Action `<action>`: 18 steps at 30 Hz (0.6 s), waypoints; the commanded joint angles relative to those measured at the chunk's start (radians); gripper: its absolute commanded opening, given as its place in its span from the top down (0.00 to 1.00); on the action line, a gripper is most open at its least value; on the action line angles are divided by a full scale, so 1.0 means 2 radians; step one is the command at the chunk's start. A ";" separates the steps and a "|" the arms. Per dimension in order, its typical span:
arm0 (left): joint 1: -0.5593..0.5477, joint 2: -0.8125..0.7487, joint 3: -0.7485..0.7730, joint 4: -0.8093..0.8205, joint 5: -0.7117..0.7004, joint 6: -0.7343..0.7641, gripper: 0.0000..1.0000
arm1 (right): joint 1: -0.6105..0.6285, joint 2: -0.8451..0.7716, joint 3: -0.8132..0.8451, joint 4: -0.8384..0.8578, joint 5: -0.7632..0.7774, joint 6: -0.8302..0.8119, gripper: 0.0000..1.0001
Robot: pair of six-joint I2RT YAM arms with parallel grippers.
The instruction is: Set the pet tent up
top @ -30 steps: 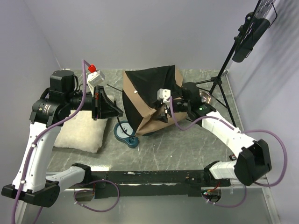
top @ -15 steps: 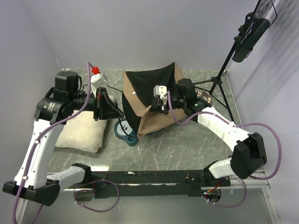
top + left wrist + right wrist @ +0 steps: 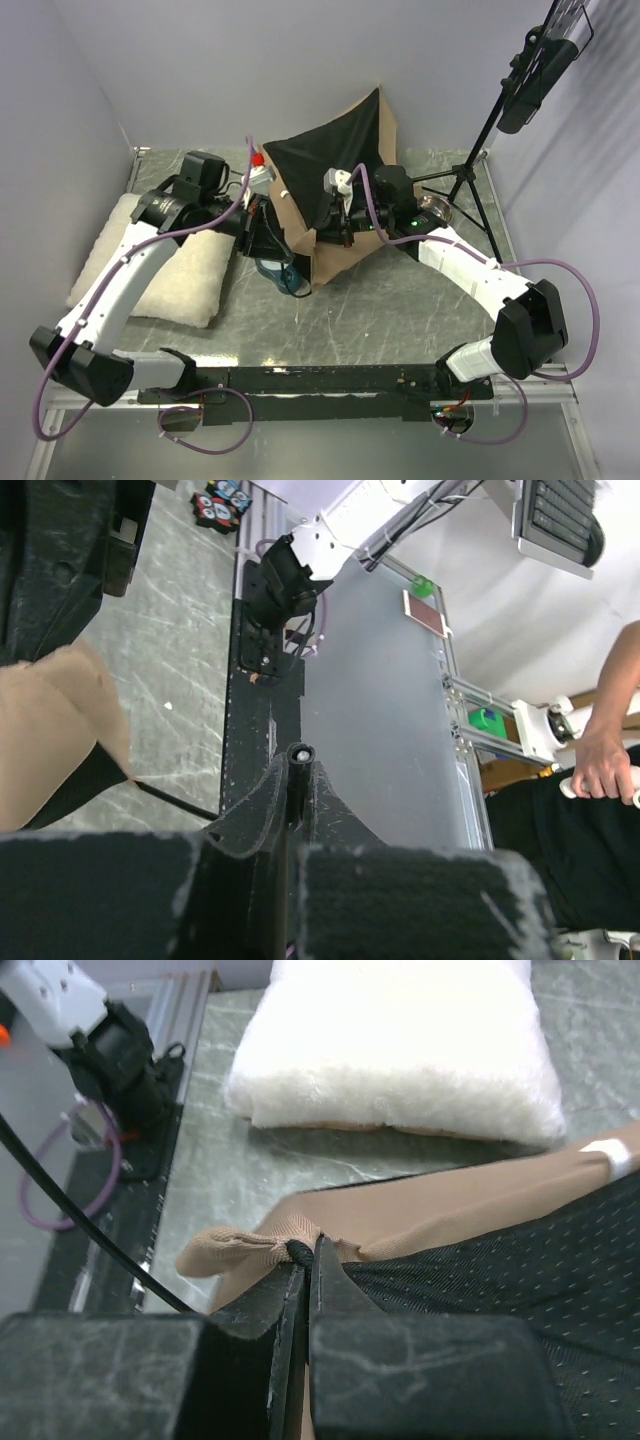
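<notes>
The pet tent (image 3: 335, 180) stands tipped up in the middle of the table, its black base (image 3: 320, 170) facing the camera and tan fabric round the edges. My left gripper (image 3: 264, 226) is at the tent's left edge, shut on the end of a thin dark pole (image 3: 298, 755) with a pale tip. My right gripper (image 3: 338, 228) is at the tent's lower front corner. Seen from the right wrist, that gripper (image 3: 308, 1256) is shut on a small black loop at the bunched tan corner (image 3: 250, 1245), beside the dotted black base (image 3: 520, 1260).
A cream-white pillow (image 3: 175, 275) lies on the left, also close in the right wrist view as the pillow (image 3: 400, 1050). A teal round object (image 3: 290, 282) sits under the tent's front-left. A light tripod (image 3: 465, 175) and a metal bowl (image 3: 436, 208) stand at the right.
My left arm has swung right with the pole to the tent's edge. My right gripper has shut on the tent's corner. The tent has been tipped up higher and shifted.
</notes>
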 commanded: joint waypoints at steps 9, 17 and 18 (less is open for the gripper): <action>0.026 0.048 0.071 -0.048 -0.026 -0.004 0.99 | 0.012 -0.046 0.032 0.123 0.013 0.127 1.00; 0.021 0.040 0.085 -0.063 -0.040 -0.012 0.99 | 0.035 -0.049 0.072 0.156 0.040 0.224 1.00; 0.017 0.041 0.083 -0.070 -0.042 -0.005 0.99 | 0.039 -0.047 0.076 0.156 0.045 0.233 1.00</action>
